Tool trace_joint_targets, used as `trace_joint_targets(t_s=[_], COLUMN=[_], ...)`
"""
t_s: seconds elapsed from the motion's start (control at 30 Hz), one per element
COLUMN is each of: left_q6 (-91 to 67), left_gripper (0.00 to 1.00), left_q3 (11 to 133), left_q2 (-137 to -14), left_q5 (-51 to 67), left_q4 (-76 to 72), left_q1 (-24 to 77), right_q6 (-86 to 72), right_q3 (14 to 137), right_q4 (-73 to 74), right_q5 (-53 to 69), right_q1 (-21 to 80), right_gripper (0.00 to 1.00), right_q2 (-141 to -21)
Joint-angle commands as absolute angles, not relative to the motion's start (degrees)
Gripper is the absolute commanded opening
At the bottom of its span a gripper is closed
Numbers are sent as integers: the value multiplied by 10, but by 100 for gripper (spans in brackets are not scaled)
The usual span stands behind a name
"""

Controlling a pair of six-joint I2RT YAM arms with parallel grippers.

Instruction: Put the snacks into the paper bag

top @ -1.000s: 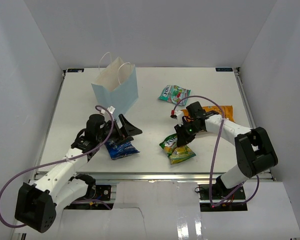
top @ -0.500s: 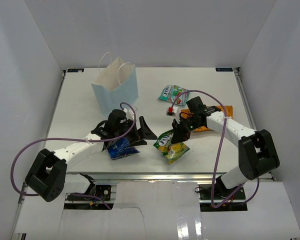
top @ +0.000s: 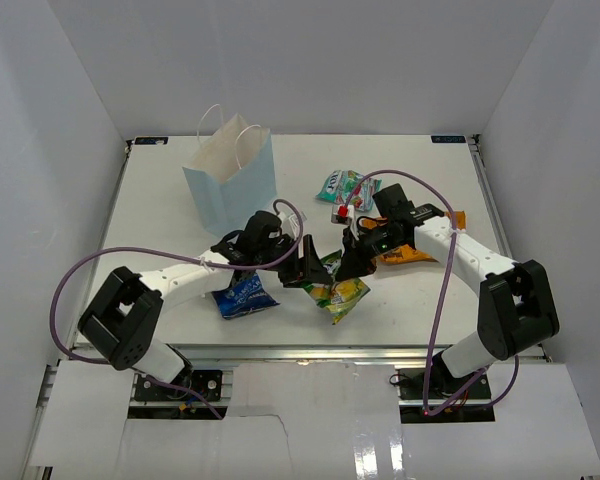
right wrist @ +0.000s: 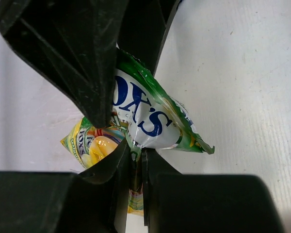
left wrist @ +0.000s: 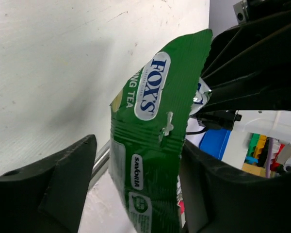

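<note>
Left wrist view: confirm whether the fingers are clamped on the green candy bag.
No: the left gripper is open, with a clear gap between one jaw and the green candy bag.

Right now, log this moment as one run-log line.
right gripper: shut on green-yellow candy bag | left gripper: open, straddling same bag | paper bag: upright, apart from both grippers

Robotics lab test cell: plain white walls (top: pixel 300 60) boxed in white tabletop (top: pixel 160 215); two robot arms (top: pixel 180 278) sat bolted to aluminium frame rail (top: pixel 300 352) at near edge; purple cables (top: pixel 53 312) looped loose alongside.
</note>
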State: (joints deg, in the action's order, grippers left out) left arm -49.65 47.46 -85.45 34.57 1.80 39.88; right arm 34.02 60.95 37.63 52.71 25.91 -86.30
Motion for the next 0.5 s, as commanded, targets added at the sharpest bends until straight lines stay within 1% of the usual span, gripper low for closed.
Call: trace_joint_targets(t_s=[0.0, 0.03, 0.07, 0.1, 0.2, 0.3, 0.33, 0.37, 0.4, 0.43, 0.47], left_q6=[-473, -469, -463, -461, -445, -426, -422, -418, -407, -401, -395], left_gripper=[70, 65, 57, 53, 44, 38, 37, 35, 34, 34, 33], left_q3=[506, 510, 512, 515, 528, 543, 551, 555, 561, 567, 580], left_q2=[-847, -845, -842, -839, -824, -808, -803, -794, -789, -784, -777], left_q5=[347, 344, 340, 329, 306, 288, 276, 269, 260, 240, 229], left_q4=[34, 40, 47, 61, 91, 126, 135, 156, 170, 186, 217], left_q1=[403, 403, 402, 403, 403, 403, 403, 403, 403, 403, 403], right_q6=[352, 352, 353, 354, 356, 363, 364, 366, 367, 368, 369], right_q3=[634, 634, 634, 634, 635, 643, 645, 652, 656, 662, 668], right_q4=[385, 385, 385, 386, 388, 393, 394, 395, 397, 398, 398], right_q5=[563, 562, 559, 558, 555, 551, 549, 547, 546, 543, 541], right_q1=[261, 262, 261, 262, 262, 261, 262, 260, 260, 260, 257], right_gripper=[14, 15, 16, 17, 22, 34, 42, 46, 49, 56, 59], right_q2=[-854, -853, -853, -852, -848, -847, -846, -845, -844, -843, -842])
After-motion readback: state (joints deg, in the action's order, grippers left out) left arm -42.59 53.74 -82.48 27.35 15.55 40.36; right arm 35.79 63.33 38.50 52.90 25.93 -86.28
